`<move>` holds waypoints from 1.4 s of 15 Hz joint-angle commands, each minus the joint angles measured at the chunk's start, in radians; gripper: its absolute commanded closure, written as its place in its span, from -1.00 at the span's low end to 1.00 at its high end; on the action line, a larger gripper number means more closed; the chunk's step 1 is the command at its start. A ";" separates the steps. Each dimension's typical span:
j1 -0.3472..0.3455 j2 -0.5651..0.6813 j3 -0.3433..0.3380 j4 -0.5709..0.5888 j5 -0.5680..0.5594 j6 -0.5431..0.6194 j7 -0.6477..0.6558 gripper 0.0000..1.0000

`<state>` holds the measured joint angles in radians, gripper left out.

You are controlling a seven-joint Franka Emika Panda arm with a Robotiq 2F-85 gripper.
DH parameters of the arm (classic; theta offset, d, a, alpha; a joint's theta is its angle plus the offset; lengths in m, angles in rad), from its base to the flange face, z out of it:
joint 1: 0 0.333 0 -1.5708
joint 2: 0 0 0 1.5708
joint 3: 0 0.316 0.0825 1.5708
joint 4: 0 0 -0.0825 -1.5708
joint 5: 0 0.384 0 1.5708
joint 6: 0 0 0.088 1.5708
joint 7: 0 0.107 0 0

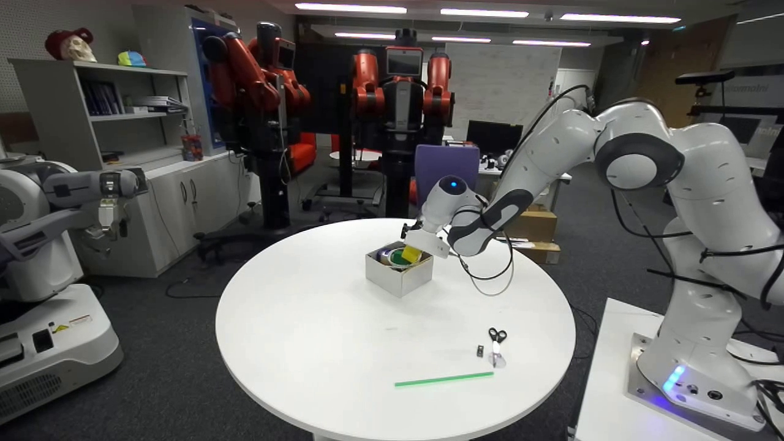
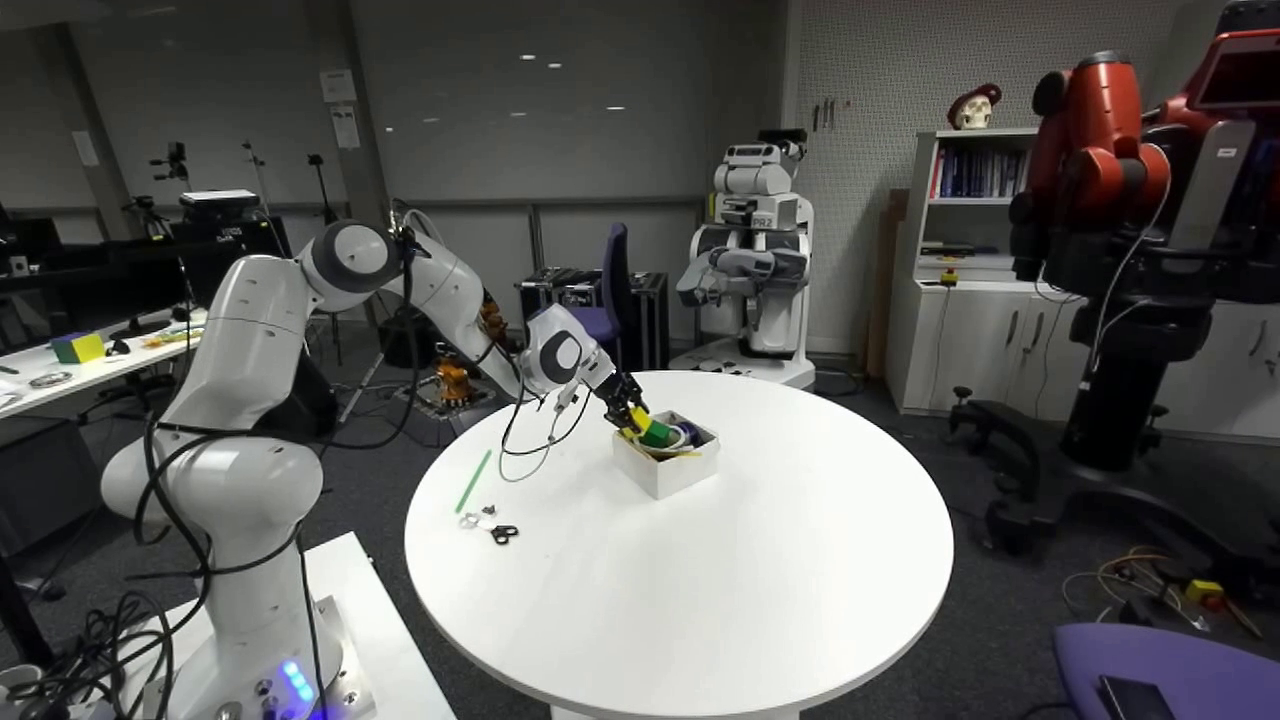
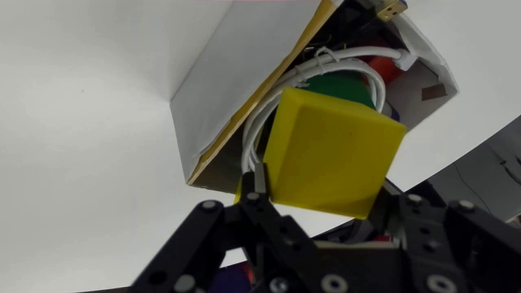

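My gripper (image 3: 325, 185) is shut on a yellow block (image 3: 338, 152), one finger pressed to each side. Tilted, the block hangs at the mouth of a white cardboard box (image 3: 240, 73). Both exterior views show the gripper (image 2: 630, 412) reaching down at a slant to this box (image 1: 398, 280). Beyond the block lie a coiled white cable (image 3: 358, 52) and a green thing (image 3: 344, 85); whether the block touches them I cannot tell. A red thing (image 3: 384, 67) and a metal plug (image 3: 391, 9) also show in the box. The block hides part of the contents.
The box stands on a round white table (image 1: 306, 331). Black-handled scissors (image 1: 495, 346), a small dark piece (image 1: 480, 351) and a green strip (image 1: 444, 379) lie nearer that camera. A loose cable (image 1: 490, 293) hangs from the arm beside the box.
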<state>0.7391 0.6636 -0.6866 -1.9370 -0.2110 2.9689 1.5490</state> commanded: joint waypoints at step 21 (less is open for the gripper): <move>0.112 -0.188 -0.053 -0.174 -0.020 -0.003 -0.020 -1.00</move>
<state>0.7916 0.6175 -0.6900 -1.9746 -0.1968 2.9465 1.5424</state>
